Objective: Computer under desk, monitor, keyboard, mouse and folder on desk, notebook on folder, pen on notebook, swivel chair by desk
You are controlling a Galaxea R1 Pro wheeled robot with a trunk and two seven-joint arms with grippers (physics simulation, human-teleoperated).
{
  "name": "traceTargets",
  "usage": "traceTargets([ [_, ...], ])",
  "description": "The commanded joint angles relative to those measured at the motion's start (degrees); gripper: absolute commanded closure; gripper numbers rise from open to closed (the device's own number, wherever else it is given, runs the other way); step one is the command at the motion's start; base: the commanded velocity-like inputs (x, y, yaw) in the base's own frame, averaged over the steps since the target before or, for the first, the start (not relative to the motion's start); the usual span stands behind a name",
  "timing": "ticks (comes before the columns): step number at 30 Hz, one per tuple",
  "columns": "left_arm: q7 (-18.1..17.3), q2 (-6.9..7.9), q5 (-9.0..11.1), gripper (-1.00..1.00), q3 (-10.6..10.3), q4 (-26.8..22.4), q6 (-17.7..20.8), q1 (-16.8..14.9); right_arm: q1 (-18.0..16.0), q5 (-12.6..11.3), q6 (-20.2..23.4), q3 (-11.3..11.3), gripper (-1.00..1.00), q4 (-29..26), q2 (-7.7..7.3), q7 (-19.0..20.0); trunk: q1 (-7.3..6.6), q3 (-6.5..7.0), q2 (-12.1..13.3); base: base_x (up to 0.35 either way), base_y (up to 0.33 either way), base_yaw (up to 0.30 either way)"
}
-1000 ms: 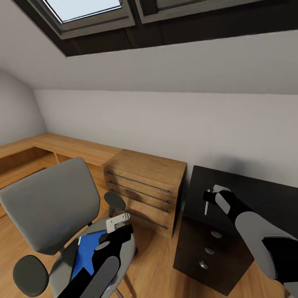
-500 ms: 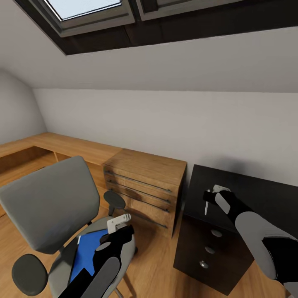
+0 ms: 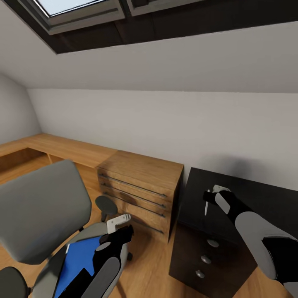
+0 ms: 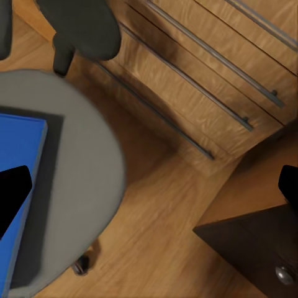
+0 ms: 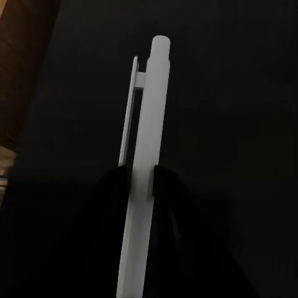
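Observation:
The grey swivel chair [image 3: 41, 209] stands at the lower left, and the blue folder [image 3: 76, 263] lies flat on its seat [image 4: 84, 186]. My left gripper [image 3: 123, 232] hovers open above the seat's edge beside the folder [image 4: 25, 149], its fingers spread wide with nothing between them. My right gripper [image 3: 209, 198] is shut on the white pen [image 3: 205, 208], which hangs tip-down over the left end of the black desk [image 3: 252, 194]. In the right wrist view the pen [image 5: 152, 112] sits pinched between the dark fingers [image 5: 167, 192].
A light-wood drawer chest [image 3: 140, 184] stands between chair and desk. A black drawer unit [image 3: 207, 252] with round knobs sits under the desk's left end. A low wood shelf [image 3: 49, 145] runs along the left wall. Sloped wall and skylight [image 3: 70, 8] are overhead.
The whole picture has shifted slightly left and down, so the camera has moved. Both grippers keep the same pose and the same hold.

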Motion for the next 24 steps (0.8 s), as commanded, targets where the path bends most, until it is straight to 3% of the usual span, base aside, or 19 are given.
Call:
traceTargets([
  [1, 0.39, 0.04, 0.25, -1.00, -0.09, -0.09, 0.34, -0.07, -0.02, -0.66, 0.26, 0.38, 1.00, -0.12, -0.01, -0.25, 0.03, -0.06, -0.04, 0.276, 0.017, 0.000],
  [15, 0.39, -0.04, 0.39, -1.00, 0.14, -0.38, 0.10, -0.07, -0.02, -0.61, 0.10, 0.55, 1.00, 0.57, 0.21, -0.25, 0.03, -0.06, -0.04, 0.041, 0.002, 0.000],
  [24, 0.39, -0.04, 0.39, -1.00, 0.09, -0.44, 0.07, -0.07, -0.02, -0.61, 0.34, 0.56, 1.00, 0.58, 0.29, -0.25, 2.01, -1.68, -3.65, 0.000, 0.000, 0.000],
])
